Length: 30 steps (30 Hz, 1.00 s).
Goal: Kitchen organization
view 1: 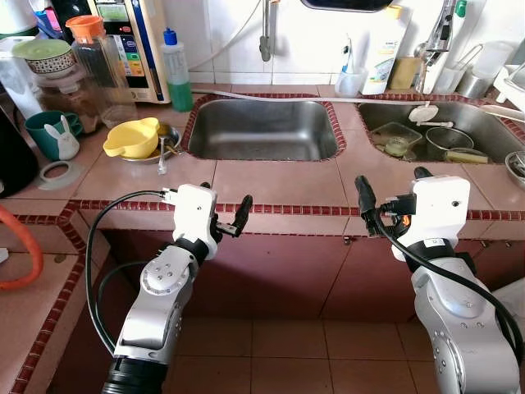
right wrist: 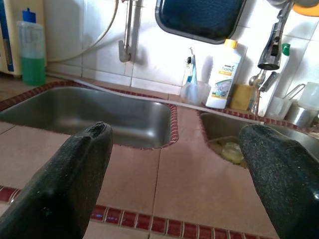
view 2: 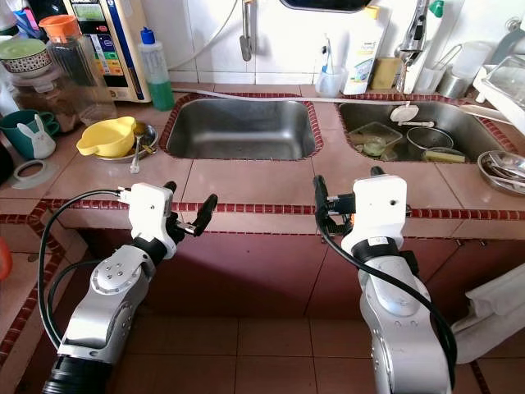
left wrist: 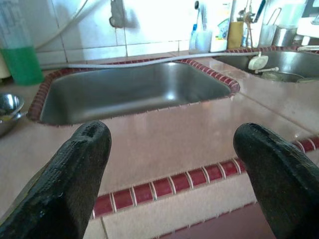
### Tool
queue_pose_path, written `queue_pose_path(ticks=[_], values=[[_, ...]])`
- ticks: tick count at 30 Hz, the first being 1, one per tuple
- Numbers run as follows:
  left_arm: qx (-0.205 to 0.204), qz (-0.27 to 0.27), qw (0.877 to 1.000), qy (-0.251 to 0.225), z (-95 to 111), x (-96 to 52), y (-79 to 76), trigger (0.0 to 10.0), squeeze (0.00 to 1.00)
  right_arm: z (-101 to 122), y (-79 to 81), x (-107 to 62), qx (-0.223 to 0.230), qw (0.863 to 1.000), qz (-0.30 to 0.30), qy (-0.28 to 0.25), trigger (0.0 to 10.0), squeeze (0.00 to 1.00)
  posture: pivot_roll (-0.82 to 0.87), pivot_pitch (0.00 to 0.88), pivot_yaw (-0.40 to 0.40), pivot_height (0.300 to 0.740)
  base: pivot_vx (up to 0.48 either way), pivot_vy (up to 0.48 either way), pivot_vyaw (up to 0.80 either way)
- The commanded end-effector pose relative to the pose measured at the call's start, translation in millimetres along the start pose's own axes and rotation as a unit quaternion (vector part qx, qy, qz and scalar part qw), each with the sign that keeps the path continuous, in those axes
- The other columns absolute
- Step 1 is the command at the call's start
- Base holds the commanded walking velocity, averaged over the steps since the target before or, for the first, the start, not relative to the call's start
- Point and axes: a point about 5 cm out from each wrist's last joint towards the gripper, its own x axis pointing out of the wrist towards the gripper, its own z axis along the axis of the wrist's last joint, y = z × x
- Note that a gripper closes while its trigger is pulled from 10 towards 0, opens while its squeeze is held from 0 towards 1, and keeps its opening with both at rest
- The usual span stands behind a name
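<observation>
I see my left gripper and right gripper both spread wide, holding nothing, hovering at the pink tiled counter's red-trimmed edge. The yellow plastic bowl sits in a steel dish beside the empty stainless left sink.

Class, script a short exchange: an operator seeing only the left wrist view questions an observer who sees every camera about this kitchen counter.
Operator: What sits on the metal bowl at my view's edge?
Observer: A yellow bowl rests on it.
Operator: Where is the right end effector?
Observer: Open, before the counter edge, facing the strip between the left sink and the right sink.
</observation>
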Motion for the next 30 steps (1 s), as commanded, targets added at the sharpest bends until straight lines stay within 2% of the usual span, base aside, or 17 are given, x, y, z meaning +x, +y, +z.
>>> queue_pose_path(ticks=[1, 19, 30], values=[[0.000, -0.004, 1.000, -0.003, 1.6, 2.7, -1.4, 10.0, 0.00, 2.4, -2.1, -0.5, -0.003, 1.000, -0.005, -0.007, 10.0, 0.00, -0.03, 0.000, 0.028, 0.740, 0.000, 0.000, 0.00], [-0.004, -0.009, 1.000, -0.001, 0.0, 2.9, -3.8, 10.0, 0.00, 3.5, -0.2, -2.6, -0.007, 1.000, 0.000, -0.008, 10.0, 0.00, -0.03, 0.000, 0.029, 0.740, 0.000, 0.000, 0.00], [-0.007, -0.013, 1.000, -0.003, 0.3, 3.1, -4.8, 10.0, 0.00, 3.7, -0.3, -2.9, -0.007, 1.000, -0.001, -0.008, 10.0, 0.00, -0.03, 0.000, 0.031, 0.740, 0.359, 0.000, 0.00]])
